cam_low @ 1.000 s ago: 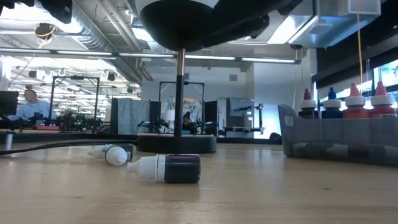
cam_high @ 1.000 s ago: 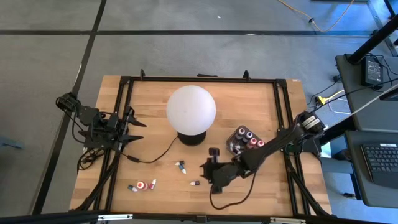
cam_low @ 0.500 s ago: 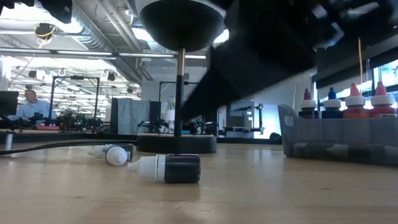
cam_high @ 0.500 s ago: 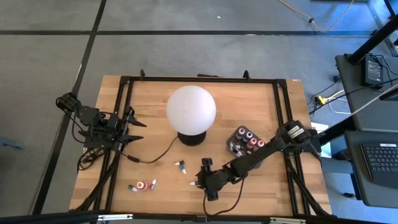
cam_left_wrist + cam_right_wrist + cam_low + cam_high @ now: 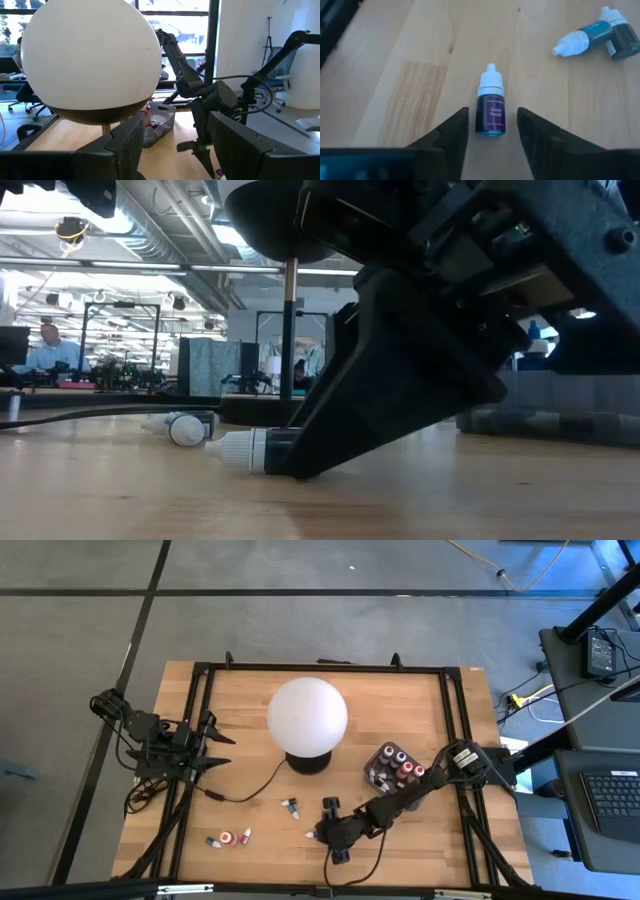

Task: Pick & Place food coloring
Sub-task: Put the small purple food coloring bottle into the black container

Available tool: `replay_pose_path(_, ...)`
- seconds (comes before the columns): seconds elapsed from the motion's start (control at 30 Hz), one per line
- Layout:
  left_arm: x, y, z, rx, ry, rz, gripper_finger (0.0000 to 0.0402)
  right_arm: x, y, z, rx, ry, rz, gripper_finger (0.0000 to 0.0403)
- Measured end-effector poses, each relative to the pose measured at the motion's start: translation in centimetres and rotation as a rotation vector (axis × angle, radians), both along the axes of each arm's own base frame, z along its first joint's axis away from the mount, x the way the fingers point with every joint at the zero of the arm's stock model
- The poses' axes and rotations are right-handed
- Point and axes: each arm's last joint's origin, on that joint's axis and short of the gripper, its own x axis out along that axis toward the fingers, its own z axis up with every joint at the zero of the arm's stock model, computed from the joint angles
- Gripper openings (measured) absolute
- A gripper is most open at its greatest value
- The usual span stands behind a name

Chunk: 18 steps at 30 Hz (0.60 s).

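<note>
Where wood shows, glossy purple bottle (image 5: 491, 110).

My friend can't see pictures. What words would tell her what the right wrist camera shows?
The right gripper is open, its two dark fingers on either side of a small purple food coloring bottle lying flat on the wooden table, white cap pointing away. Farther off, a blue bottle lies on its side touching a darker one.

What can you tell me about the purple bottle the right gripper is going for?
The purple bottle is a tiny dropper bottle, apparently plastic: dark purple body with a label reading Grape Purple, white cap with a pointed tip. It lies flat on the wooden table, apart from other bottles. The right gripper is open, a finger on each side of its base, not visibly touching.
</note>
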Motion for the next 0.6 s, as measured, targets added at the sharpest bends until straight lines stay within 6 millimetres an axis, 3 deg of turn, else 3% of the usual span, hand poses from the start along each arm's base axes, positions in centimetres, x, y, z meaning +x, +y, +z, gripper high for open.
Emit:
replay_pose_path(0.2,0.0,0.0,0.0,0.000,0.000,0.000,0.0218,0.0,0.0,0.0,-0.011,0.001,0.009,0.0099)
replay_pose_path(0.33,0.0,0.0,0.0,0.000,0.000,0.000,0.0215,-0.1,-0.1,0.7,-0.016,0.001,0.008,0.0076)
replay_pose_path(0.4,0.0,0.0,0.0,-0.007,0.004,-0.001,0.0215,-0.5,-0.4,2.0,-0.033,0.002,-0.015,0.0076)
replay_pose_path(0.6,0.0,0.0,-0.3,-0.019,0.029,-0.002,0.0219,-3.0,-2.2,8.6,-0.023,0.012,-0.174,0.0079)
